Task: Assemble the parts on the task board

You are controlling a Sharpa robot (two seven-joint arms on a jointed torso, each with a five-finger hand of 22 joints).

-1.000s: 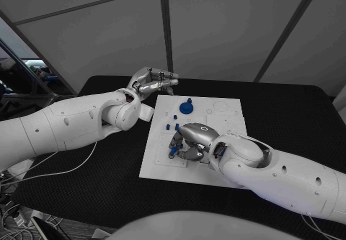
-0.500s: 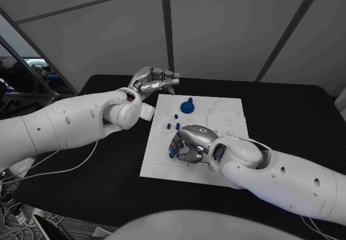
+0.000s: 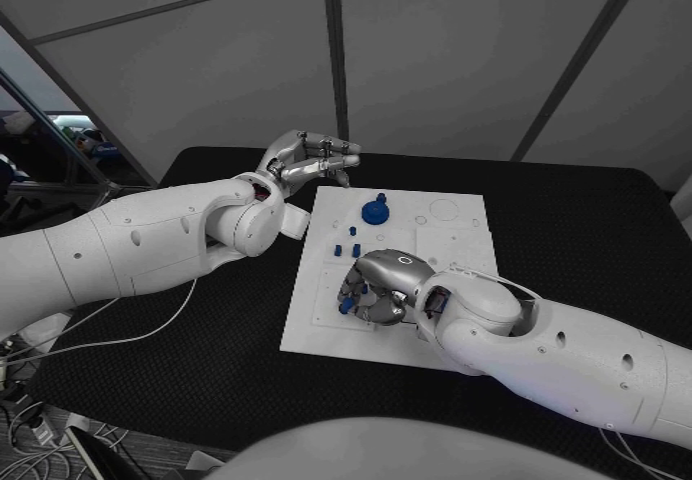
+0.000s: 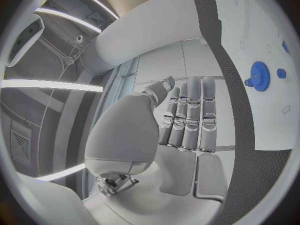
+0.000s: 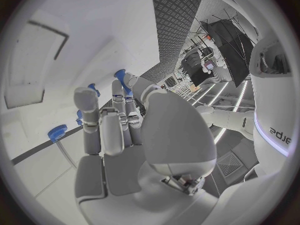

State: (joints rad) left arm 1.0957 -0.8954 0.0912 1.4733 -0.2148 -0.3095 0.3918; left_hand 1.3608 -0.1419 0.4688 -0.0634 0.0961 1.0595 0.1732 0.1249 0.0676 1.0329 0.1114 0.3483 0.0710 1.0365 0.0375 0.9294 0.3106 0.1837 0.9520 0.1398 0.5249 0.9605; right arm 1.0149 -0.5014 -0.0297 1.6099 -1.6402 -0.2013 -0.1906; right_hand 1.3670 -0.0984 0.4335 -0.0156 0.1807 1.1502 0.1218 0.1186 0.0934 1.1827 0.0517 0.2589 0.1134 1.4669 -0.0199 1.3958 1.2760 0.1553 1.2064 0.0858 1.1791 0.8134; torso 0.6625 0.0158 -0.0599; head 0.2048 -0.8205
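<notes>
the left arm reaches in from the left, its hand (image 3: 307, 160) raised by the far left corner of the board, fingers (image 4: 189, 116) held straight, close together, holding nothing. the right arm comes from the near right, its hand (image 3: 375, 290) turned palm down near the middle, fingers (image 5: 100, 122) curled downward.

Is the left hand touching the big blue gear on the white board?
Apart. In the head view the left hand hangs off the task board's far corner, with bare white board between its fingers and the blue gear.
</notes>
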